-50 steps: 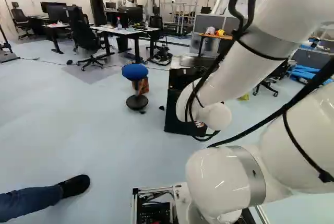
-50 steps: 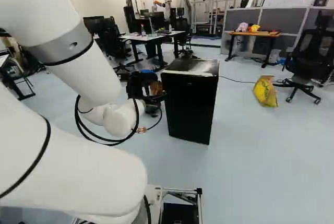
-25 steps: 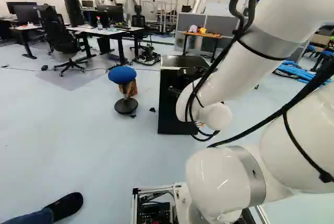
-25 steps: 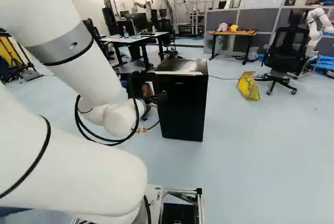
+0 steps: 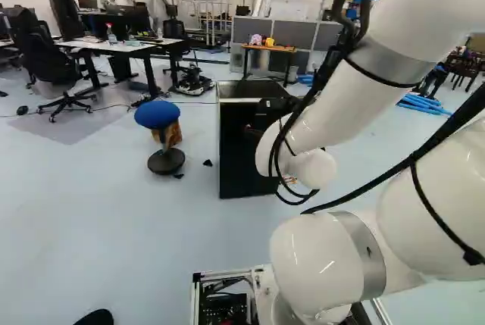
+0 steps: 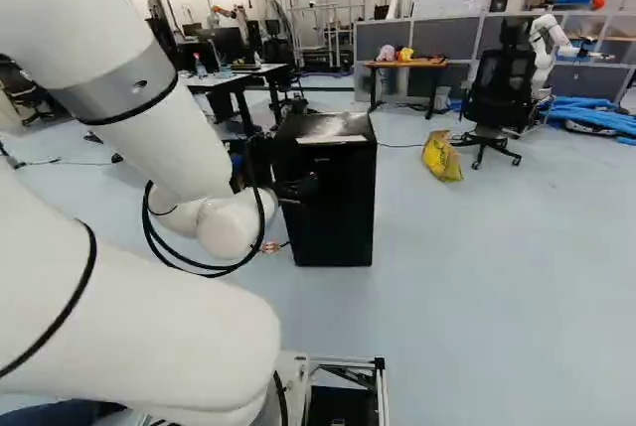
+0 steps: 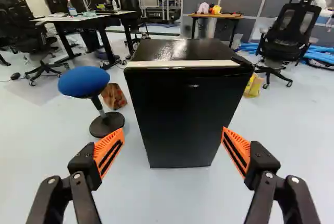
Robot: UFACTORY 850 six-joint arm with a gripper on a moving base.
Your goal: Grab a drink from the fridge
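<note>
Rn end effector spread wide, fridge ahead, floor btwn its L edge & stool.

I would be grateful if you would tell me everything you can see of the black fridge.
The fridge is a low, upright black box standing on the pale floor, its door shut and facing the gripper. Its top looks glossy and reflects light; a pale strip runs along the top's front edge, and a small light mark sits high on the plain door. The blue-seated stool stands beside it, apart from it. The open gripper does not appear to touch it. Its inside is hidden.
</note>
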